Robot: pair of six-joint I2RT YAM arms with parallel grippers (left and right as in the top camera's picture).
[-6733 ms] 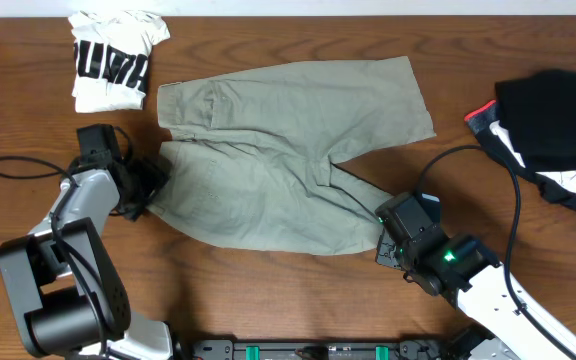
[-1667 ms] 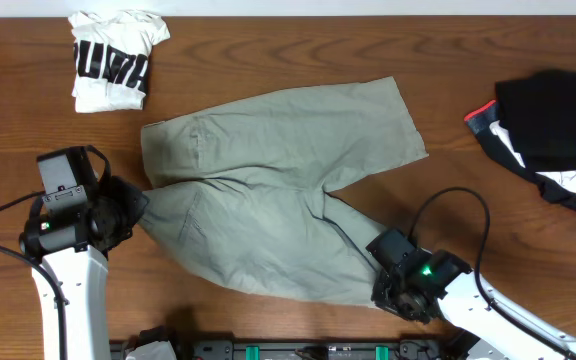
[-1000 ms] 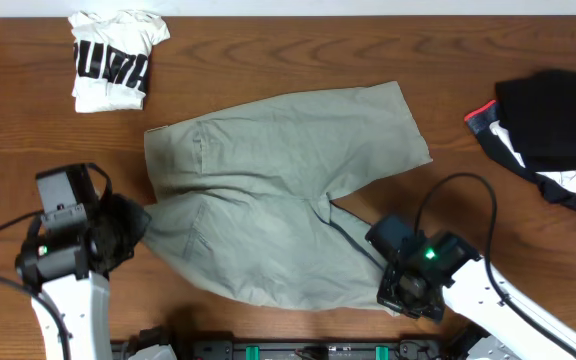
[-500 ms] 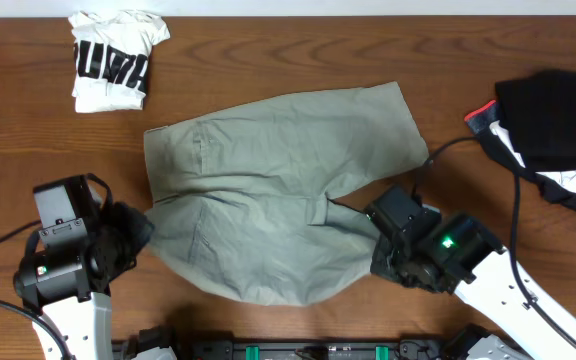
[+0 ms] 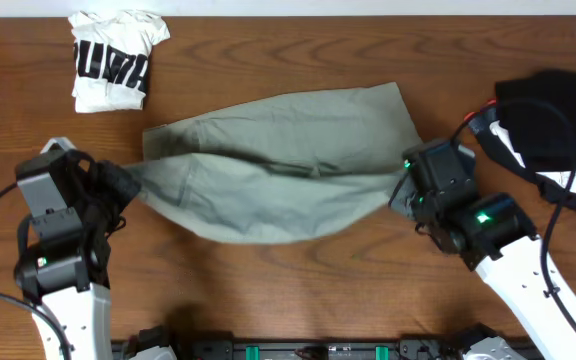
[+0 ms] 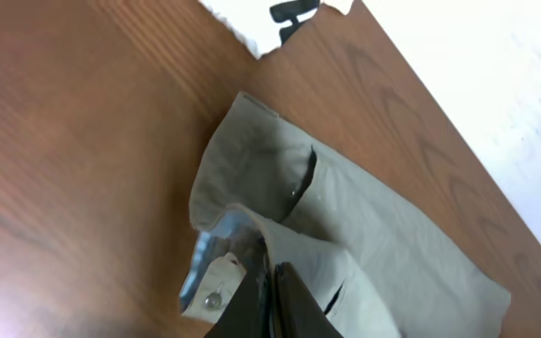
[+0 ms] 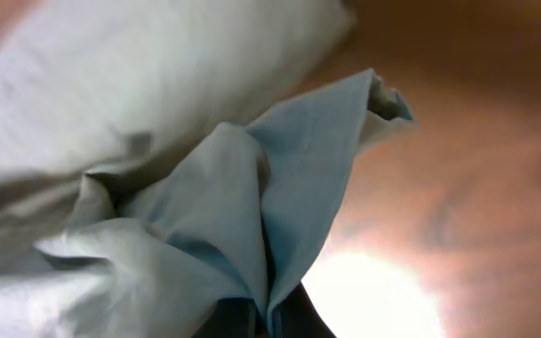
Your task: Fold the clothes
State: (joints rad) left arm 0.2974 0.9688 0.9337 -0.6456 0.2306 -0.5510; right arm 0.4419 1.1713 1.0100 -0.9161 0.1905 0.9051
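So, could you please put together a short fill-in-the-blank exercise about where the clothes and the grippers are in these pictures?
1. The left gripper and the right gripper are each ____ on one end of the shorts.
2. The dark pile of clothes lies on the ____ arm's side of the table.
3. The white printed tee lies folded at the table's far ____ corner.

Missing words: shut; right; left.
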